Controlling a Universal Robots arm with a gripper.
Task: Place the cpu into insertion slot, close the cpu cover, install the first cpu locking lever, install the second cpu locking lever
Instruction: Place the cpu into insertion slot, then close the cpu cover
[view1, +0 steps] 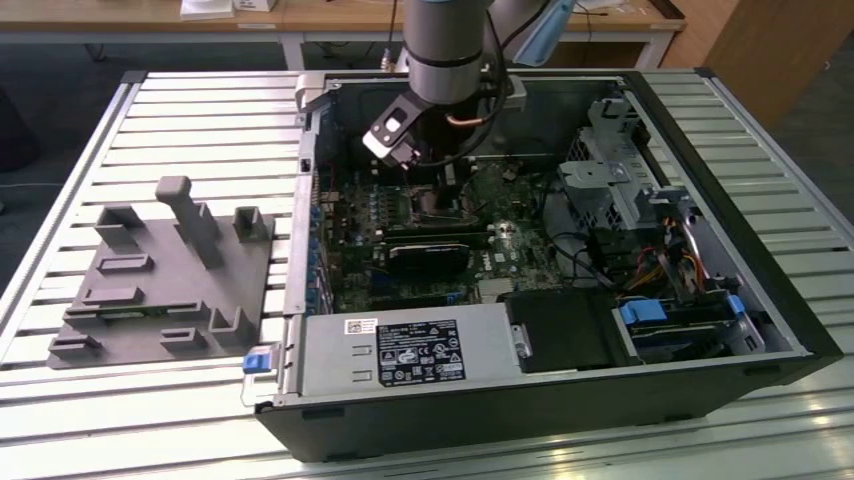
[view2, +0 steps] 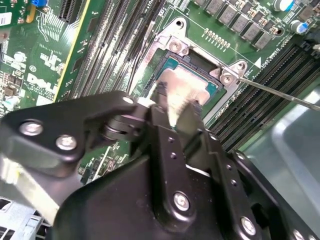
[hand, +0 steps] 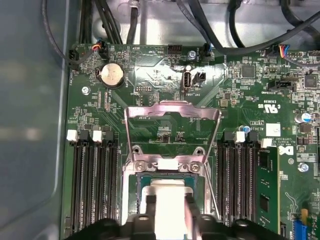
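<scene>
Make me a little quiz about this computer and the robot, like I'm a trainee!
1. Fill in: in the exterior view, the grey rack lies to the case's ____.
2. Which is the gripper nearest to? A) rack B) cpu C) a cup
3. True or false: the cover is shut over the cpu.

Key: 1 left; 2 B; 3 false, it stands swung open.

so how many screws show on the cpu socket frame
2 in the second wrist view: one screw and another screw at corners of the socket frame; the end effector may hide more.
</scene>
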